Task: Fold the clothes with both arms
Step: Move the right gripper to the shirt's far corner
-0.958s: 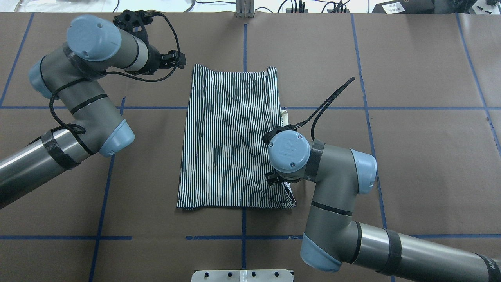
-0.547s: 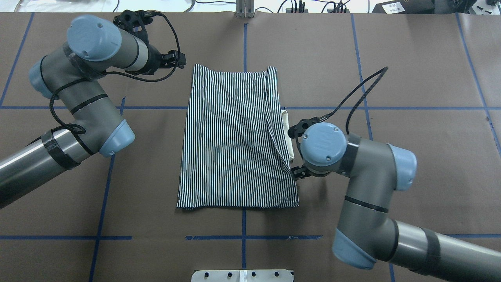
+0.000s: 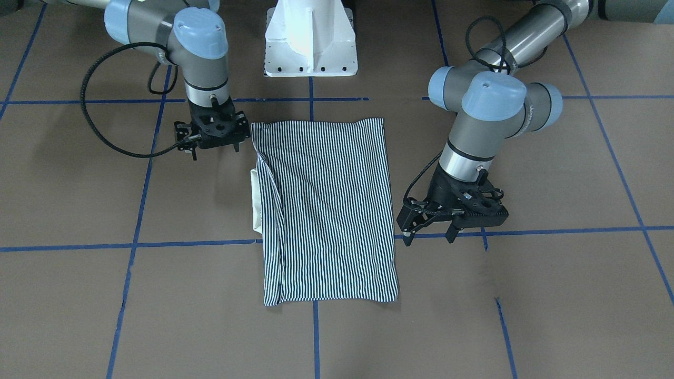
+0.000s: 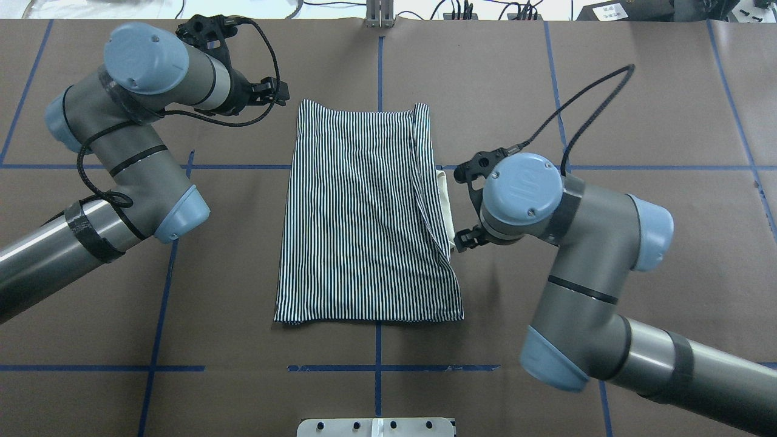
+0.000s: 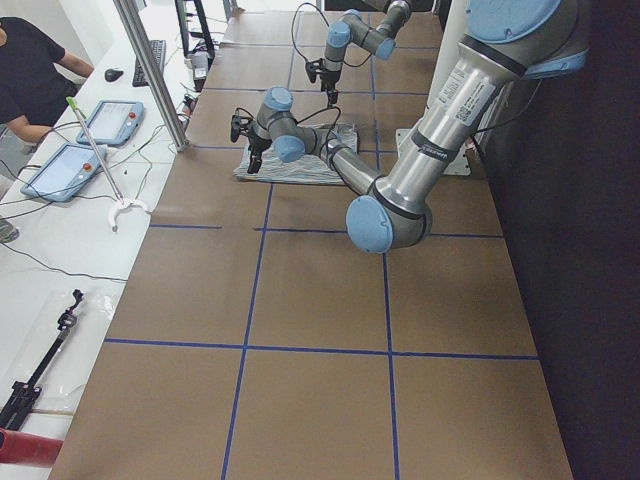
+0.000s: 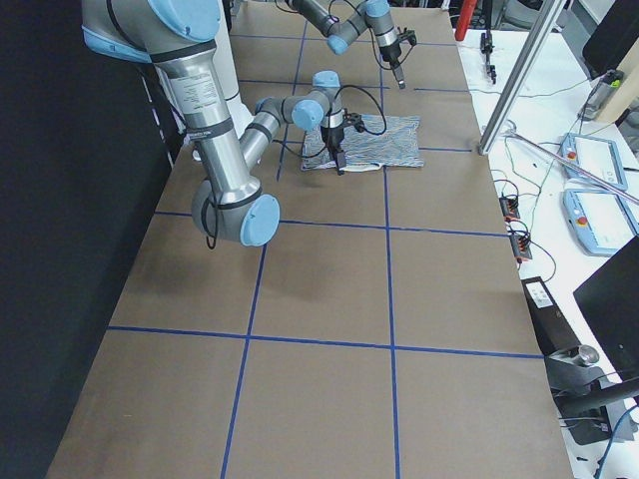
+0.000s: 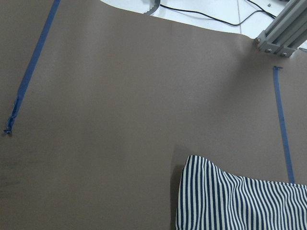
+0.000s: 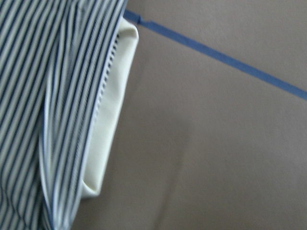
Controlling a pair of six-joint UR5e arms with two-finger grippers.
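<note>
Overhead exterior shows the shirt lying mid-table as a folded strip, left gripper spread by its far-left corner, right gripper spread beside the collar at its right edge; seemingly between folds, next needing fresh end grasps.

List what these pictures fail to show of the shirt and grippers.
Navy-and-white striped shirt: its inner layers, folded under in every view; only the cream collar peeks out.
Black right gripper: overhead, mostly hidden under its own wrist.
Left wrist view: shirt cut off by the bottom edge.
Side views: shirt too small for detail.
</note>
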